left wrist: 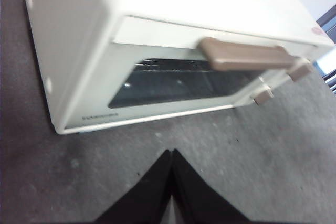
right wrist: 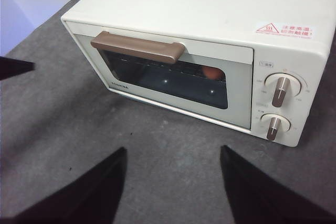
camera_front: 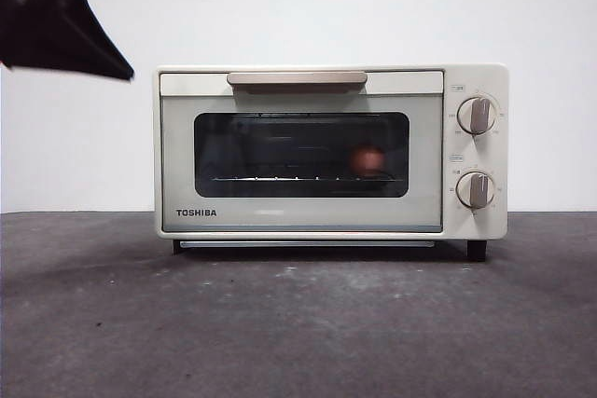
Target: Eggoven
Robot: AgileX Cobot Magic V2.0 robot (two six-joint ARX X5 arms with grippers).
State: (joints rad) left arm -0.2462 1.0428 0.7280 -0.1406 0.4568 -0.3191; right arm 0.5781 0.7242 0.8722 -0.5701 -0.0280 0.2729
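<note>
black tapered jaws, both grippers [left wrist: 172, 182] [right wrist: 173, 182]

Dark grey table [camera_front: 93, 323] carries the cream toaster oven [camera_front: 298, 221].

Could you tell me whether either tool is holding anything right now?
Neither. The left tool is shut on nothing; the right tool is open, empty.

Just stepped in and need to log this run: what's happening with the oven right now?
Nothing is being handled. The egg sits on the rack inside the toaster oven, seen through the glass of its closed door. The left tool is shut, empty, above the table in front of the oven. The right tool is open, empty, hanging back before the oven's knob side.
</note>
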